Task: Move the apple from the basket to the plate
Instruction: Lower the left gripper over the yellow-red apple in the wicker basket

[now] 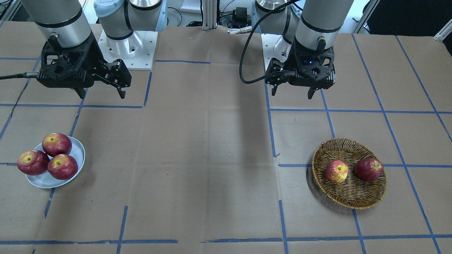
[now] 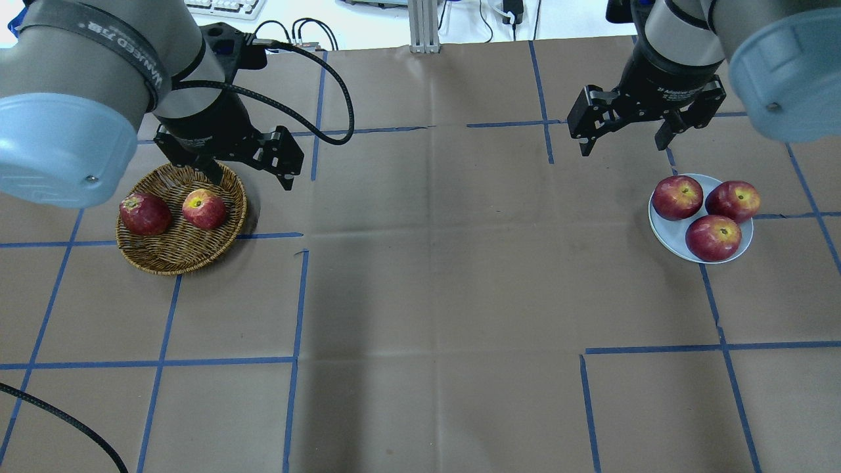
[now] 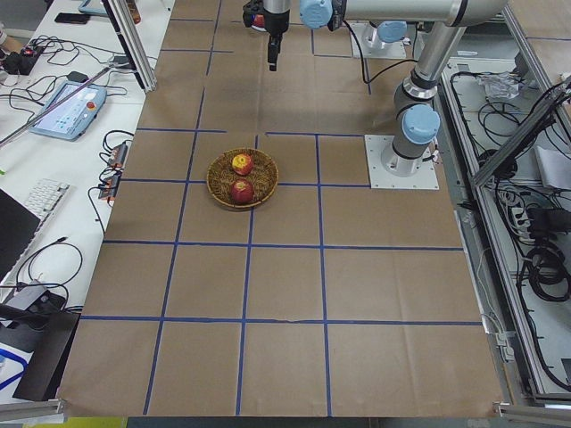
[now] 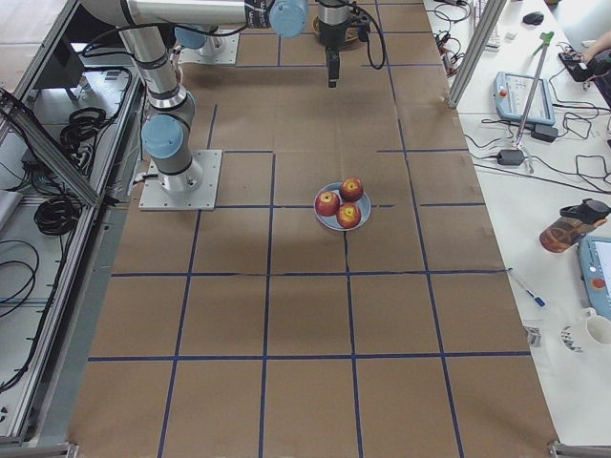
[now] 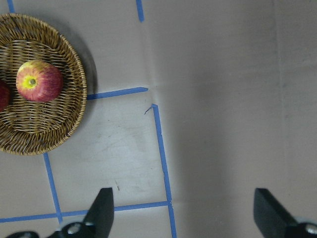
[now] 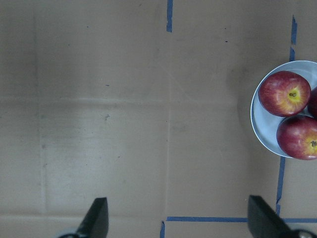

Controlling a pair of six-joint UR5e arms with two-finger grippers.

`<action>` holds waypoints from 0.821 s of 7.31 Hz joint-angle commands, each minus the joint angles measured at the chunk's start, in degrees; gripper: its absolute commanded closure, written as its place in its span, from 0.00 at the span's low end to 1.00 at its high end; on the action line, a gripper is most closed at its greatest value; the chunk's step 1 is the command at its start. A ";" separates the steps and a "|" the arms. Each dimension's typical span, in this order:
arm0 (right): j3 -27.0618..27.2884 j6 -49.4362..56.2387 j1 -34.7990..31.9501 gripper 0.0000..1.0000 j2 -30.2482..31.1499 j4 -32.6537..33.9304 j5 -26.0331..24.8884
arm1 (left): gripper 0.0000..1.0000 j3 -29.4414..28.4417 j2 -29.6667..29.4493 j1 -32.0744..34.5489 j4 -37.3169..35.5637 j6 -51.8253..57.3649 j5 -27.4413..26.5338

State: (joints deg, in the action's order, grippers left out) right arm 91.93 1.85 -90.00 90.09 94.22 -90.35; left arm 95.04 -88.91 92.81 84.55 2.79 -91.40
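The left fingers (image 5: 101, 210) are spread wide with nothing between them. They hang over bare table (image 2: 433, 276), off to the side of the basket (image 2: 179, 266) rather than above it. The right fingers (image 6: 97, 218) are just as wide and just as empty, and they hover near the plate (image 2: 663, 231) but not over it.

The apple (image 2: 204, 208), the paler one with the yellow streaks, sits stem up in the basket on the robot's left half of the table, well in from every edge. A darker apple (image 2: 145, 213) lies next to it, close but apart. The plate sits on the right half, also clear of the edges, and already carries three dark apples (image 2: 713, 238).

To my eye the apple is firm and fairly weighty for its size. Its smooth skin could slip under a light pinch and bruise under a hard one. I'd take it across its widest part, with one finger on the side toward the robot and the other on the side away. That keeps either finger from wedging against the dark neighbour. The basket wall looks low enough not to get in the way.

Being round, the apple will roll when set down. The crowded plate leaves only a small bare patch for it.
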 commanded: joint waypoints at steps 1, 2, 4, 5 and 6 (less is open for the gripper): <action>0.00 0.00 0.00 0.00 0.00 0.00 0.00 | 0.01 0.67 -1.08 -3.76 -0.35 3.94 -0.27; 0.00 0.00 0.00 0.00 0.00 0.00 0.00 | 0.01 0.67 -2.83 -7.44 -0.61 12.50 -0.01; 0.00 0.00 0.00 0.00 0.00 0.00 0.00 | 0.01 2.41 -9.32 -14.39 -8.83 23.44 0.00; 0.00 0.00 0.00 0.00 0.00 0.00 0.00 | 0.01 5.21 -11.96 -16.85 -15.75 26.88 0.00; 0.00 0.00 0.00 0.00 0.00 0.00 0.00 | 0.01 9.16 -13.64 -18.27 -22.26 28.57 0.17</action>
State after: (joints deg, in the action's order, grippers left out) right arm 91.93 1.85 -90.00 90.09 94.22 -90.35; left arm 100.17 -99.92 76.94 70.05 28.10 -91.37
